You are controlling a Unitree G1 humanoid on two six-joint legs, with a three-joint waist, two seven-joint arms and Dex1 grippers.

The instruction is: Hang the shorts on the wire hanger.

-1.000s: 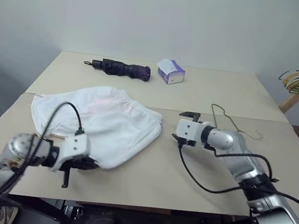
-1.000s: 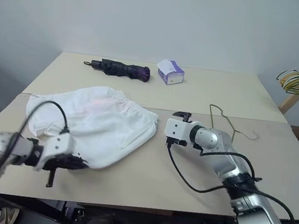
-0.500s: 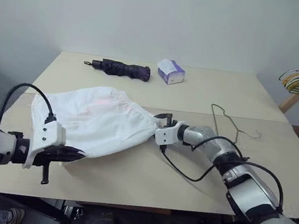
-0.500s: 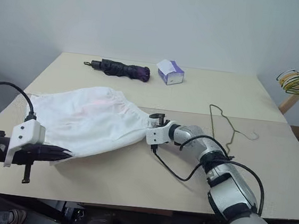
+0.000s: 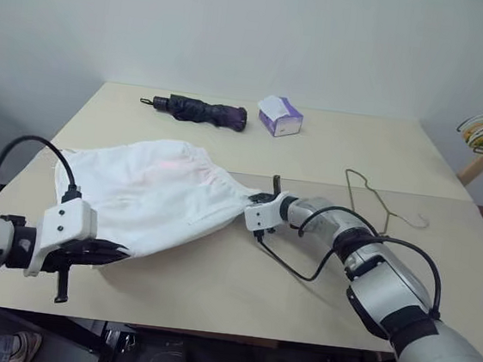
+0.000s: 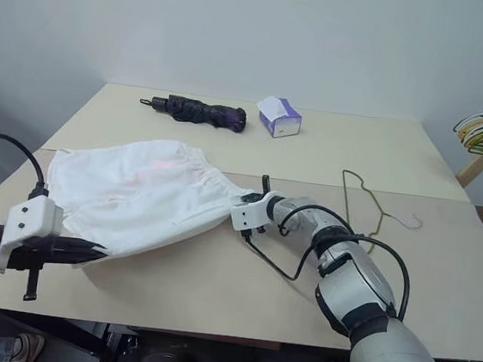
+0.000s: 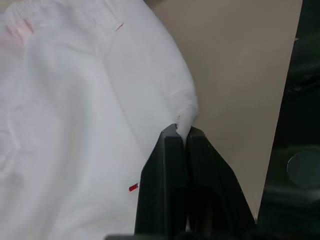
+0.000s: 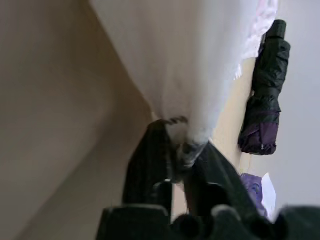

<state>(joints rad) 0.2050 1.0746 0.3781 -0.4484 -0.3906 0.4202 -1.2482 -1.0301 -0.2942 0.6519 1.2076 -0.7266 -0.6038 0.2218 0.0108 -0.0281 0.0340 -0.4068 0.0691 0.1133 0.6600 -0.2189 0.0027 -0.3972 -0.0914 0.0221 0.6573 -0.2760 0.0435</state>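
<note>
So both my grippers are pinched shut on the shorts [image 5: 156, 191]. My left gripper [image 5: 117, 253] holds one corner near the front edge of the table [image 5: 331, 147], and my right gripper [image 5: 254, 207] holds the far corner of the same cloth. The shorts are stretched between them, long way running from about 8 o'clock to 2 o'clock on the table top.

What matters next is the hanger [image 5: 376, 201]. It lies flat on the table at about 3 o'clock from my right gripper, near but not touching. Its long way runs toward me and away from me, with the hook end on the far right. My right arm is much nearer to it than my left.

The shorts are soft, white and floppy, with a crinkly stretchy band and a faint pink spot. The hanger is thin, stiff wire, greenish, with bends in it. I think the floppy cloth will sag when I lift it.
</note>
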